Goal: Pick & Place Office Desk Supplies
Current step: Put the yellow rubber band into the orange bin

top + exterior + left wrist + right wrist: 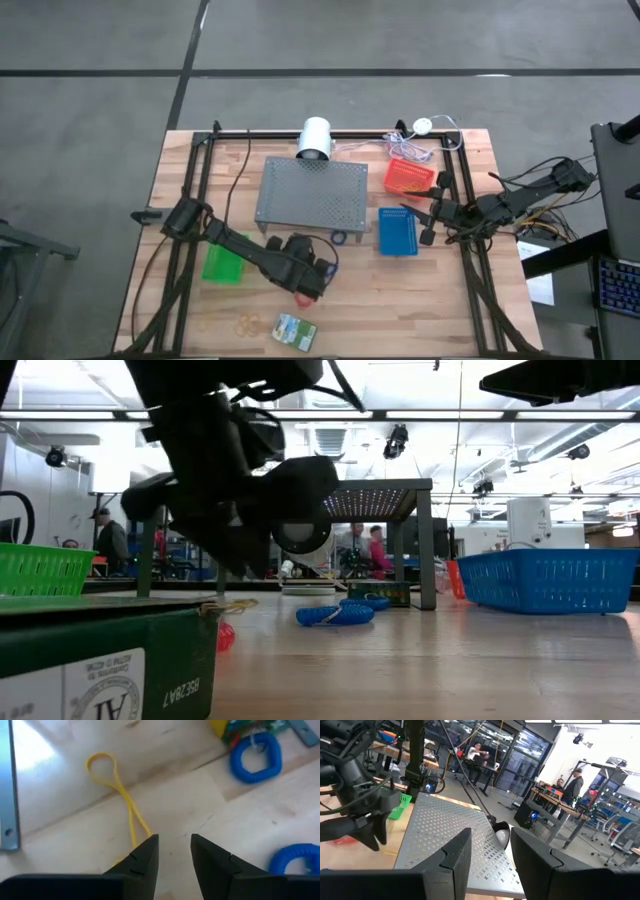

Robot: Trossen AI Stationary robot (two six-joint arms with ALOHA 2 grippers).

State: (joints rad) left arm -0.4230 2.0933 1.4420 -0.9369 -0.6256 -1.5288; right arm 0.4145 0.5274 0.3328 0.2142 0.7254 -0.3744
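Near edge of the desk (440,310): green-and-yellow crayon box (295,328) lies flat, close to the front edge, a little left of centre. Just beside it toward the left edge, a few thin tan rubber bands (247,323) in a loose cluster.

A step farther in: left gripper (318,272) hangs low over the wood, near the middle of the desk. Its fingers (145,857) stand apart with bare wood showing in the gap, nothing between them. A yellow rubber band (120,800), pulled into a long loop, lies on the board just beside one fingertip. A small red band (303,298) sits on the wood close under the arm, on the near side. Green basket (222,265) rests toward the left edge.

Mid desk: two blue loop bands (255,757) lie beyond the left gripper, flat and apart from each other. Blue basket (398,232) toward the right edge.

Right gripper (428,222) is held up by the blue basket's far right corner, fingers parted and empty, facing the grey perforated stand (311,194).

Far side: red basket (408,178) near the far right corner.
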